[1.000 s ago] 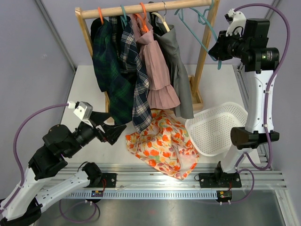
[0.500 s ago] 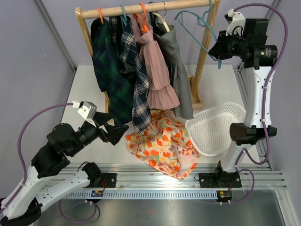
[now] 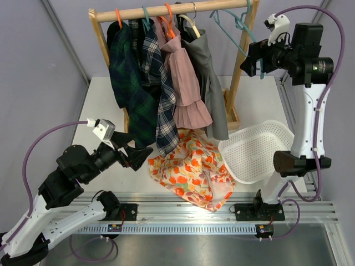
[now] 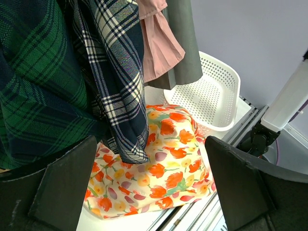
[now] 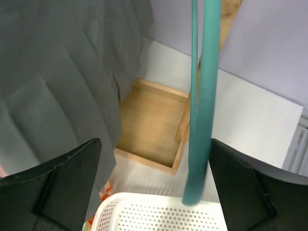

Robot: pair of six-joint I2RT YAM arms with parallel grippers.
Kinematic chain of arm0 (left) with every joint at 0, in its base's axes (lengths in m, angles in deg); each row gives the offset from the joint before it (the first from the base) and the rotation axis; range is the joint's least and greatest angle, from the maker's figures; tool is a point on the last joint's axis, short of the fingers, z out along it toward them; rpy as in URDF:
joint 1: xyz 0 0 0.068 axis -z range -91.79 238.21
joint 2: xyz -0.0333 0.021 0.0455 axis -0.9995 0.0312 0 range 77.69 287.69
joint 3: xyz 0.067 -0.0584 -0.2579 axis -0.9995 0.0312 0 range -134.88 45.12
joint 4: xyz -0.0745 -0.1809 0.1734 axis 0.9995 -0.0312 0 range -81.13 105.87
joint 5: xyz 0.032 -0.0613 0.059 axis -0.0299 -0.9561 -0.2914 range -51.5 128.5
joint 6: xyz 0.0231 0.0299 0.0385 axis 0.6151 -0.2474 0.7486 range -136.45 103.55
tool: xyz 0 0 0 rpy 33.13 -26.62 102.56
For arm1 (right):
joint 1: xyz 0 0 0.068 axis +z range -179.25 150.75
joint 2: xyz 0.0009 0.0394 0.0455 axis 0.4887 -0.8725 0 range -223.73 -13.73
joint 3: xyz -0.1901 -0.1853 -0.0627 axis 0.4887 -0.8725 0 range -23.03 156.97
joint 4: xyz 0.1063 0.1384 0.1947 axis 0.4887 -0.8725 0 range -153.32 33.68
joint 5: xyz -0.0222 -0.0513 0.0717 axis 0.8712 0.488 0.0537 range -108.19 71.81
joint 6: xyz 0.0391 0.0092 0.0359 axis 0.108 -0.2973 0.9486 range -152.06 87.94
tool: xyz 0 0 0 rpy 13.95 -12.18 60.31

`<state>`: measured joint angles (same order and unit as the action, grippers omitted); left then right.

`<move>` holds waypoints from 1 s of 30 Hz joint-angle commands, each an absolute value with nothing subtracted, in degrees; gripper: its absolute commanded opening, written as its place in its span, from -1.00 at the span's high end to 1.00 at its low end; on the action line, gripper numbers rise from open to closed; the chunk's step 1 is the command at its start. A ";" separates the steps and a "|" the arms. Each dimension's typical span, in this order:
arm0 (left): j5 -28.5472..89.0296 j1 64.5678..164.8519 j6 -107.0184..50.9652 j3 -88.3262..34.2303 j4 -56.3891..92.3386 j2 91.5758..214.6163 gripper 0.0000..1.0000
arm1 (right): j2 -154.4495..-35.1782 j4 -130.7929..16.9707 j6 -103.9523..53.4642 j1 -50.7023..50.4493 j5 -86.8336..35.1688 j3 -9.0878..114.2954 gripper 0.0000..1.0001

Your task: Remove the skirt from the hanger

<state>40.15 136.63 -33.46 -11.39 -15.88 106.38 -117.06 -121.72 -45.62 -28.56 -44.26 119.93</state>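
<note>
The floral skirt (image 3: pixel 191 169) lies crumpled on the table below the rack, off any hanger; the left wrist view shows this skirt (image 4: pixel 159 163) between my fingers and further off. My left gripper (image 3: pixel 138 155) (image 4: pixel 151 173) is open and empty, well above the table near the skirt's left edge. An empty teal hanger (image 3: pixel 233 22) hangs at the right end of the wooden rail (image 3: pixel 166 10). My right gripper (image 3: pixel 252 58) (image 5: pixel 156 168) is open up by the rack's right post. The hanger's blurred teal bar (image 5: pixel 202 120) hangs between the jaws, close to the right finger (image 5: pixel 255 187).
Green plaid (image 3: pixel 130 94), navy plaid (image 3: pixel 161 105), pink (image 3: pixel 186 94) and grey (image 3: pixel 213 94) garments hang on the rail. A white perforated basket (image 3: pixel 255 149) (image 4: pixel 211 91) (image 5: pixel 159 211) sits right of the skirt. The rack's wooden base (image 5: pixel 154 130) lies below my right gripper.
My right gripper has opened and let go of the teal hanger, which now swings on the rail. The left arm has edged slightly toward the skirt.
</note>
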 commanded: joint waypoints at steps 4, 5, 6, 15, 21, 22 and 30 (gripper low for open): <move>40.26 136.55 -33.59 -10.43 -12.96 106.96 -0.98 | -97.88 -114.41 -60.51 -28.81 -43.85 110.06 -0.99; 40.52 136.55 -33.67 -10.16 -13.13 106.96 -0.98 | -95.93 -114.06 -62.97 -28.81 -46.47 105.16 -0.99; 40.96 136.55 -33.76 -9.55 -13.22 106.87 -0.98 | -93.65 -114.06 -69.96 -28.73 -48.49 101.90 -0.99; 44.30 136.55 -37.71 -5.24 -11.20 106.78 -0.98 | -76.23 -135.30 -103.93 -28.81 -74.60 70.24 -0.99; 44.13 136.55 -39.03 -3.75 -10.23 107.22 -0.98 | -77.47 -136.78 -100.13 -15.66 -78.23 54.69 -0.99; 43.95 136.55 -39.21 -3.57 -10.15 107.13 -0.98 | -76.15 -132.12 -96.52 -13.19 -76.74 49.36 -0.99; 43.34 136.55 -41.32 -1.11 -10.41 106.08 -0.98 | -80.59 -98.07 -77.06 5.10 -50.20 39.02 -0.99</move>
<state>43.04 136.63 -39.63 -2.04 -13.60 106.68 -77.52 -111.97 -83.63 3.13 -59.91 38.40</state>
